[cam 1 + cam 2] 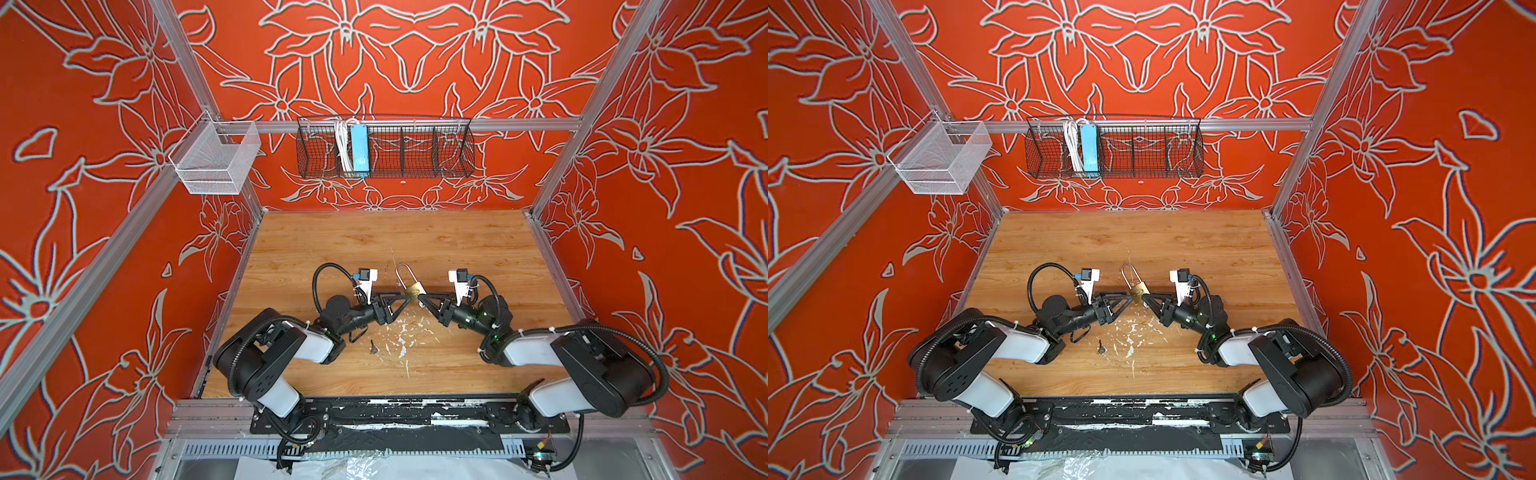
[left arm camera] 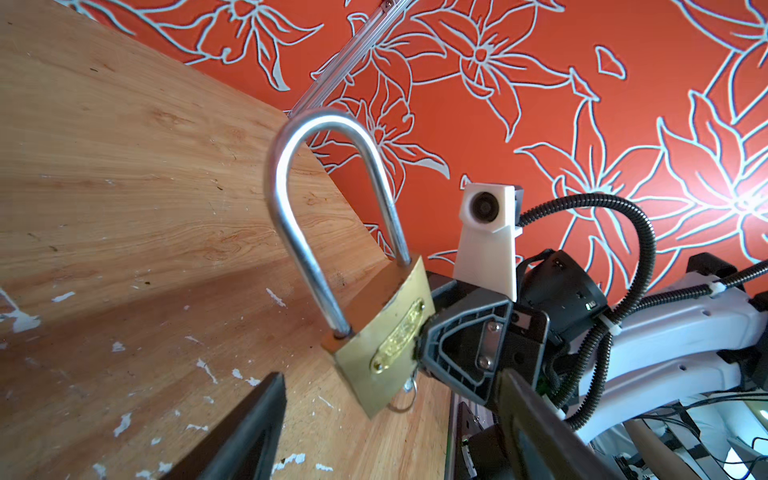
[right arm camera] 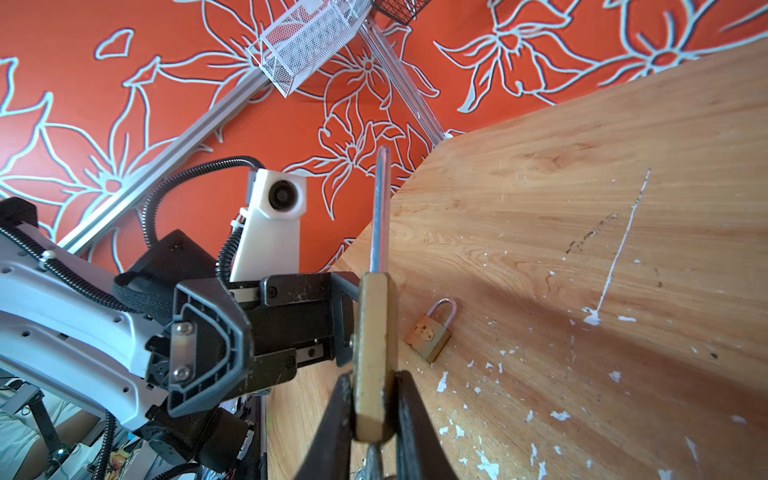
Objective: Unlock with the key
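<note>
1. The right gripper [image 3: 374, 386] has the brass padlock [image 2: 384, 332] pinched by its flat faces. It is held up off the wooden table [image 1: 374, 241], with the long steel shackle [image 2: 332, 199] aimed at the back wall in both top views.
2. Both shackle legs sit down in the body.
3. The left gripper [image 1: 404, 300] is in tight beside the padlock's body, nose to nose with the right one, jaws spread wide and gripping nothing.
4. The key [image 1: 373, 347] is at the base of the held padlock, close to both grippers.
5. A small metal ring [image 2: 408, 395] hangs under the padlock's base, carried by the key.
6. The right wrist view catches a smaller padlock [image 3: 428, 334] lying on the table.
</note>
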You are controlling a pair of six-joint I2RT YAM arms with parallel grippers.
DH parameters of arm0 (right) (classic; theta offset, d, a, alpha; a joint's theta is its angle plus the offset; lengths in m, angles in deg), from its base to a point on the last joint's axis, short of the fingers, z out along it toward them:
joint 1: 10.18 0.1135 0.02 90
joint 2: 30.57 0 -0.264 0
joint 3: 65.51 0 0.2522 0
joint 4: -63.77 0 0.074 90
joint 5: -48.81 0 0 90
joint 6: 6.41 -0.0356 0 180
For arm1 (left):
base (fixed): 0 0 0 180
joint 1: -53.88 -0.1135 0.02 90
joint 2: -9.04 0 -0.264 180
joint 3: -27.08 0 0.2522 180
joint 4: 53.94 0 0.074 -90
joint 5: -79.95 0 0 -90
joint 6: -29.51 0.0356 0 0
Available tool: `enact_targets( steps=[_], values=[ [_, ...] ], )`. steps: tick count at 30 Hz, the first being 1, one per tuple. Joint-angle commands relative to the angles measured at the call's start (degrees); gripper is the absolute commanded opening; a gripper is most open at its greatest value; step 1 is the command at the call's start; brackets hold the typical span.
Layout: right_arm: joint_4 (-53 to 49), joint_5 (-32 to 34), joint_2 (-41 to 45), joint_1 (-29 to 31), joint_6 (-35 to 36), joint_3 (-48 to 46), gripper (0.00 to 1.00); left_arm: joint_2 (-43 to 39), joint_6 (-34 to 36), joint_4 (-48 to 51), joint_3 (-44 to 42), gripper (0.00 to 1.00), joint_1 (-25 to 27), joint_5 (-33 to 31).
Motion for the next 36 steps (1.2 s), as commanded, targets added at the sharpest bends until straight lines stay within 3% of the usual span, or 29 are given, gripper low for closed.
enact_targets(
  steps=[1,9,15,21,25,30,36],
  values=[
    [6.99,-2.42,1.74,-0.18,-1.39,0.16,0.00,0.81,0.10,-2.79,0.83,0.80,-0.26,0.93],
    [6.99,-3.22,1.07,0.55,-1.80,0.82,0.00,1.20,-0.51,-2.80,0.91,0.77,-0.16,-2.52],
    [6.99,-3.75,-0.02,1.17,-1.70,1.52,0.00,4.43,-0.69,-2.90,3.62,0.75,0.41,-0.90],
    [6.99,-3.85,-0.82,1.48,-1.57,1.84,0.00,2.98,3.41,-2.88,4.22,0.70,3.66,-1.89],
    [6.99,-3.84,-1.02,1.50,-1.26,1.96,0.00,3.80,2.45,-2.92,5.82,0.61,4.33,2.09],
    [6.99,-3.68,-1.48,1.52,-1.12,1.96,0.00,2.71,4.01,-2.87,5.26,0.48,5.01,1.60],
    [6.99,-3.71,-2.33,1.48,-1.34,2.31,0.00,1.12,4.35,-2.84,4.52,0.40,5.19,1.27]
  ],
)
